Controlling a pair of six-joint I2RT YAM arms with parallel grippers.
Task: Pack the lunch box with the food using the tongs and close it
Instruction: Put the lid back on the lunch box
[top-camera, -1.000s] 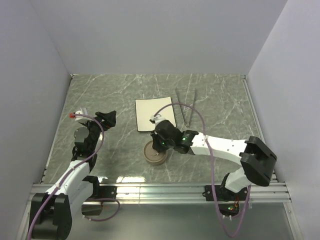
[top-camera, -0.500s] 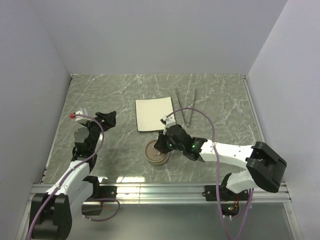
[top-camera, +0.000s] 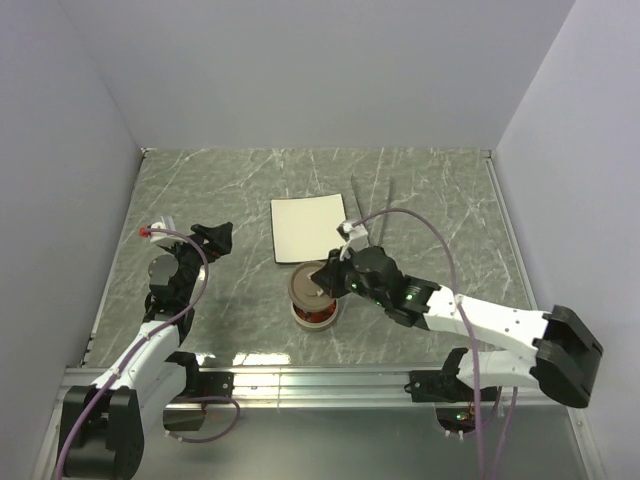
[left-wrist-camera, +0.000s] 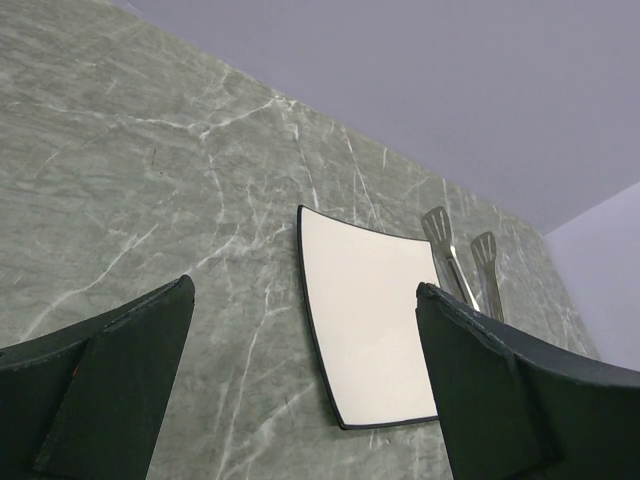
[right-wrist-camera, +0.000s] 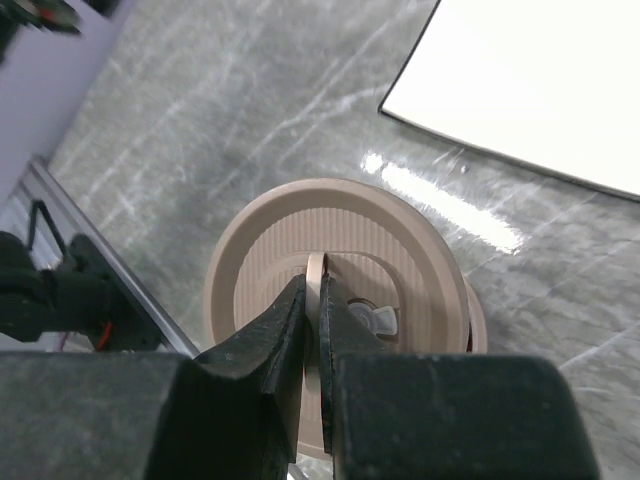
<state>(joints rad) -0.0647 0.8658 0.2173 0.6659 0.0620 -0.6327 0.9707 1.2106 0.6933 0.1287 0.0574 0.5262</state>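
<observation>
The brown round lid (right-wrist-camera: 290, 235) hangs from my right gripper (right-wrist-camera: 318, 300), which is shut on its small upright handle (right-wrist-camera: 316, 272). In the top view the lid (top-camera: 303, 282) sits slightly above and to the far side of the brown tin of the lunch box (top-camera: 318, 322), and my right gripper (top-camera: 326, 279) is over it. Red-brown food (top-camera: 316, 318) shows in the tin's uncovered near part. The tongs (top-camera: 372, 215) lie on the table to the right of the plate, also visible in the left wrist view (left-wrist-camera: 458, 262). My left gripper (top-camera: 214, 238) stands open and holds nothing (left-wrist-camera: 305, 292).
A white square plate (top-camera: 310, 228) lies bare just beyond the tin, also seen in both wrist views (left-wrist-camera: 372, 320) (right-wrist-camera: 530, 80). Grey walls close in the marble table on three sides. A metal rail (top-camera: 320, 380) runs along the near edge.
My right arm has swung its elbow toward the near right. The lid in its grip now stands higher and offset from the tin, uncovering the tin's near part. The left arm has not moved.
</observation>
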